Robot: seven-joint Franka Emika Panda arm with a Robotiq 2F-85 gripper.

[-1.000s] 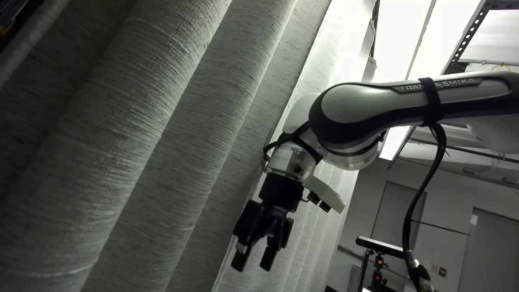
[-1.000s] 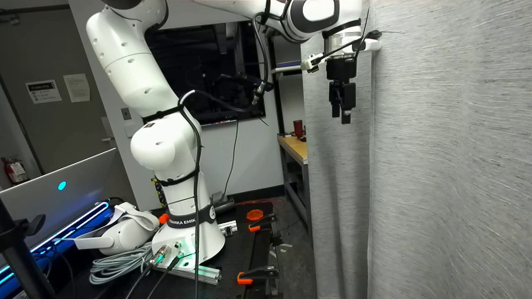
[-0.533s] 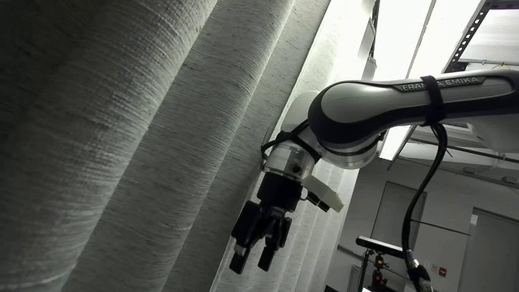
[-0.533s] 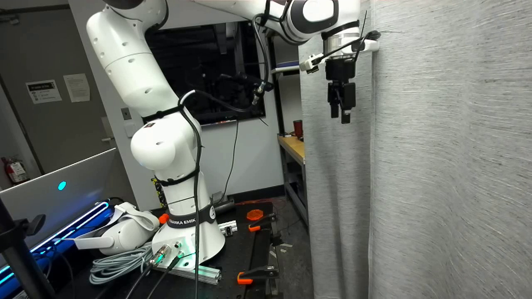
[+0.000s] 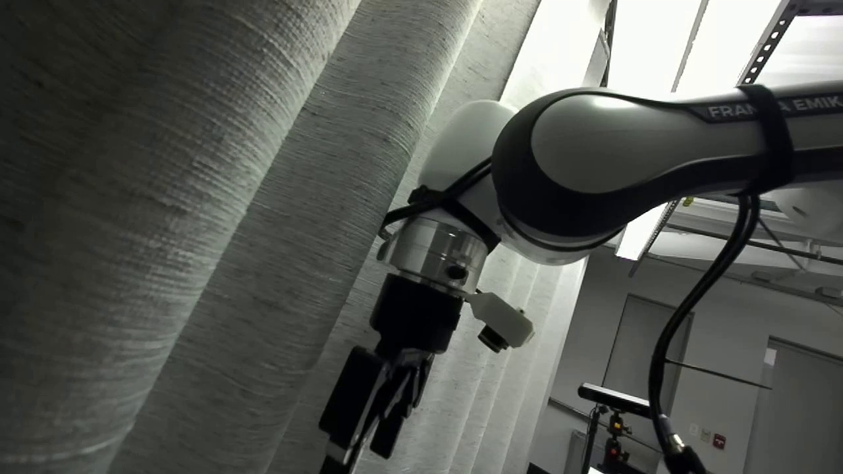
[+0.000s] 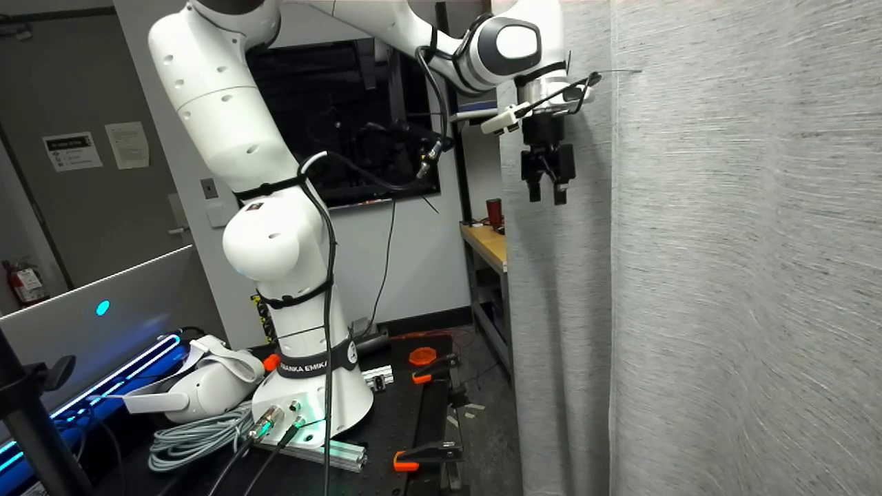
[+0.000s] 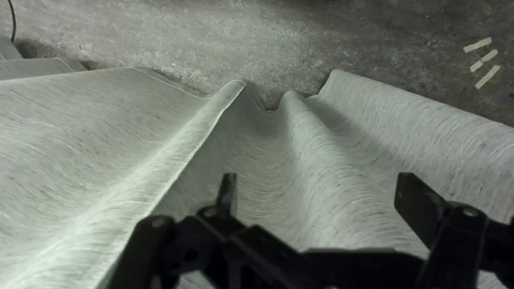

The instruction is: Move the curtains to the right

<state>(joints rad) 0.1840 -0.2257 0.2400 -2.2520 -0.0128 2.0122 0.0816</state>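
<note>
The curtains (image 6: 716, 275) are tall pale grey-white drapes with long vertical folds. They fill the right of an exterior view and the left of an exterior view (image 5: 217, 230). A seamed edge runs down between a front stretch and a stretch behind. My gripper (image 6: 548, 195) points down, open and empty, in front of the rear stretch and left of that edge. In an exterior view the gripper (image 5: 359, 454) hangs low beside the folds, one fingertip at the frame's bottom. In the wrist view the curtains (image 7: 321, 152) lie behind the wide-apart fingers (image 7: 316, 180). Whether the wrist touches fabric, I cannot tell.
A black bench (image 6: 386, 441) carries the arm base, a headset (image 6: 213, 386), coiled cable and orange clamps (image 6: 427, 455). A wooden worktable (image 6: 486, 241) with a red cup stands behind, beside the curtain. The floor (image 7: 241, 40) has pale tape strips (image 7: 484, 60).
My arm has moved left, away from the front curtain's edge, in one exterior picture, and closer to that camera and lower in another. The gripper stays open. The near folds have shifted slightly.
</note>
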